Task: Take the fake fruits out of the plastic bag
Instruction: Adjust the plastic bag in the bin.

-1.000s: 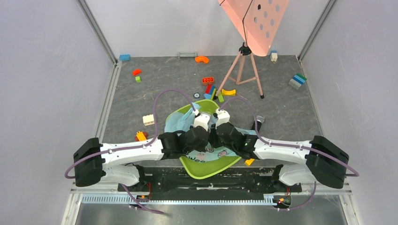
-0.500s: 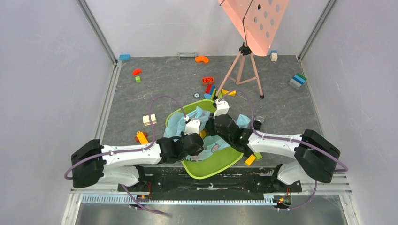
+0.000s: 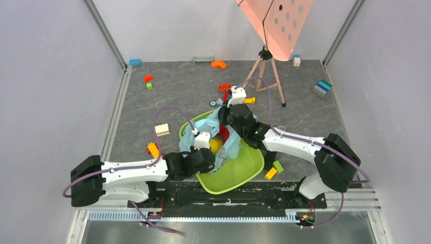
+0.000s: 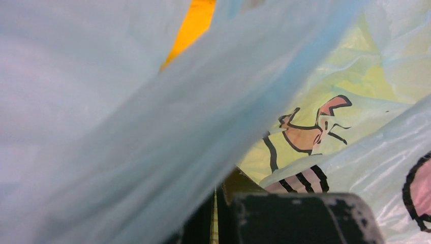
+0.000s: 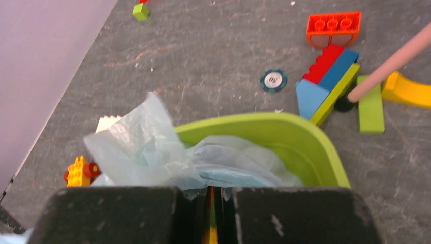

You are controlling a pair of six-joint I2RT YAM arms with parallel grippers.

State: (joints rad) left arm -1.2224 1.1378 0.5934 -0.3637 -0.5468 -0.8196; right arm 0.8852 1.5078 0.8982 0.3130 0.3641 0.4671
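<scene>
"Plastic bag (image 3: 229,145) just got stretched wide over the lime-green tub (image 3: 244,168), mid near edge of the table. The left gripper (image 4: 216,208) and right gripper (image 5: 211,203) are pinching its film and have drawn apart."
"So the fake fruits (image 3: 215,146) show inside, ready for lifting out."

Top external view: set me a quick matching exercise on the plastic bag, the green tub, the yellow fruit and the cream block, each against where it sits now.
1 plastic bag
2 green tub
3 yellow fruit
4 cream block

A alone on the table, left of the tub
B showing between the bag's spread sides
C stretched out over the tub
D on the table, under the bag

Pairs: 1-C, 2-D, 3-B, 4-A
</scene>
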